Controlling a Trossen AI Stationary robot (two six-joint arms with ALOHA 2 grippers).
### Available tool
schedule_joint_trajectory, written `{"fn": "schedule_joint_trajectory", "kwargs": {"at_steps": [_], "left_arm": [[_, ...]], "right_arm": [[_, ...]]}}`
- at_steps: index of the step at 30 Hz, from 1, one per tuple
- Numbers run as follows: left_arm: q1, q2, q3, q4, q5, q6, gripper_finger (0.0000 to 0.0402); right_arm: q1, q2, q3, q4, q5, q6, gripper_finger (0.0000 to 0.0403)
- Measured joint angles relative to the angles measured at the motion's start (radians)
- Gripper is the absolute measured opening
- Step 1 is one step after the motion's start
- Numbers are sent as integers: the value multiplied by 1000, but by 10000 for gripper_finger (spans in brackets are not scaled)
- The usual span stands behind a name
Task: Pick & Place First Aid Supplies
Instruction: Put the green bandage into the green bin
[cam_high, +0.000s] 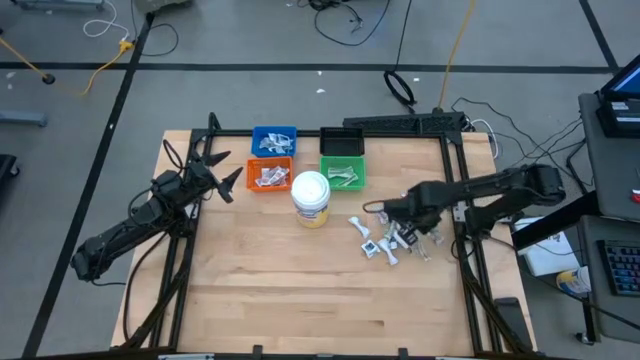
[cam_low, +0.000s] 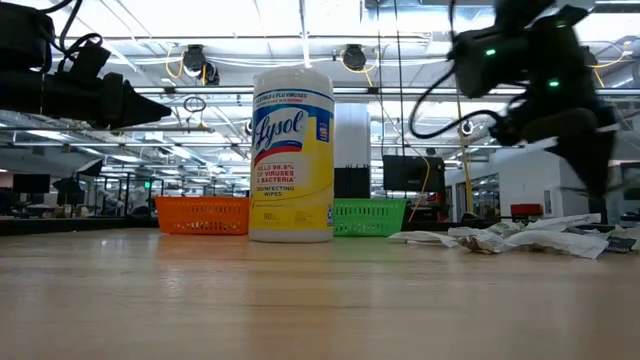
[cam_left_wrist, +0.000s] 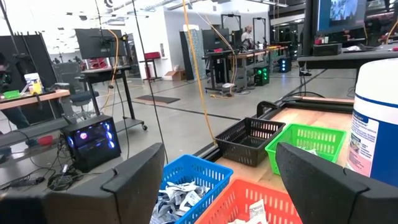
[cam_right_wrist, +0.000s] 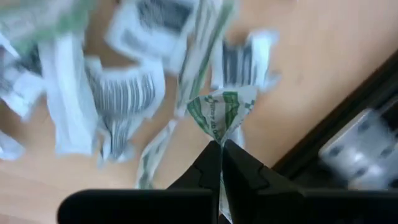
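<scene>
partly done: packets already lie in the blue bin (cam_high: 273, 141), orange bin (cam_high: 269, 177) and green bin (cam_high: 343, 176), a pile of first aid supplies (cam_high: 392, 243) remains on the desk (cam_high: 300, 290), the right pincer (cam_right_wrist: 221, 149) pinches one green-printed packet (cam_right_wrist: 219, 115) there, and the left pincer (cam_high: 226, 172) waits wide near the orange bin.

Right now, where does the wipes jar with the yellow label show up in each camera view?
High view: the wipes jar stands mid-table, just in front of the orange bin and green bin.
Low view: the jar stands upright at centre, between the orange bin and green bin.
Left wrist view: jar cut off at the right edge.
Right wrist view: not in it.
Shared landmark: the green bin.
</scene>
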Motion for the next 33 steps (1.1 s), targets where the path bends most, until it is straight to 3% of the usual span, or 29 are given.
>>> {"fn": "schedule_joint_trajectory", "kwargs": {"at_steps": [13,22,28,33], "left_arm": [[0,0,0,0,0,0,310],[0,0,0,0,0,0,310],[0,0,0,0,0,0,310],[0,0,0,0,0,0,310]], "right_arm": [[-249,270,369,-13,217,-595,1],[-347,473,630,127,210,-909,1],[-377,520,685,306,208,-1131,1],[-382,518,688,387,206,-1202,2]]}}
